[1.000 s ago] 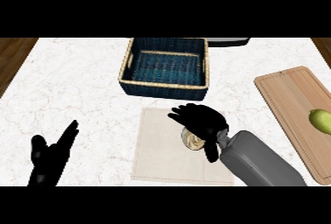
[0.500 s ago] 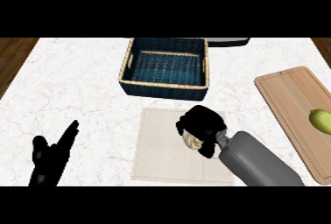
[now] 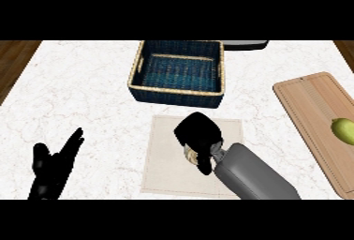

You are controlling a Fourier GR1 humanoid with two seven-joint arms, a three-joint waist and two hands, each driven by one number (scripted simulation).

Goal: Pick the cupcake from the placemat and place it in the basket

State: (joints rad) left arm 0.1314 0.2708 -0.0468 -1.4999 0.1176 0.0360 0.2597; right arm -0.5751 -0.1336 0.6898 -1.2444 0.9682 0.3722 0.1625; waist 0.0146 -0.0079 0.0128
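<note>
Counter (image 3: pixel 83 98): white marble top, fills most of the head view; brown wood shows at the far left and far right upper corners.

Cutting board (image 3: pixel 319 112): light wood, long, lies along the right side of the counter and runs down to the lower edge. A yellow-green fruit (image 3: pixel 343 131) rests on it near the right border, partly cut off by the frame.

Basket (image 3: pixel 178 72): dark blue weave with a pale tan rim, rectangular, open top, sits at the upper middle of the counter. Inside shows only its blue woven floor. Just behind its right rear corner, a dark object with a pale edge (image 3: pixel 243 45), too cropped to identify.

Placemat (image 3: pixel 166 159): beige cloth square, lies flat below the basket and apart from it, with a stitched border.

Right hand (image 3: pixel 199 133): black, on a grey forearm coming up from the lower right, over the middle of the placemat. Fingers curled down and closed around the cupcake (image 3: pixel 191 153); only a small pale striped patch of it shows under the hand. The cupcake is over the placemat, well short of the basket. Cannot tell whether it touches the cloth.

Left hand (image 3: pixel 52 166): black, at the lower left over bare counter, fingers straight and spread, pointing up, holding nothing.
</note>
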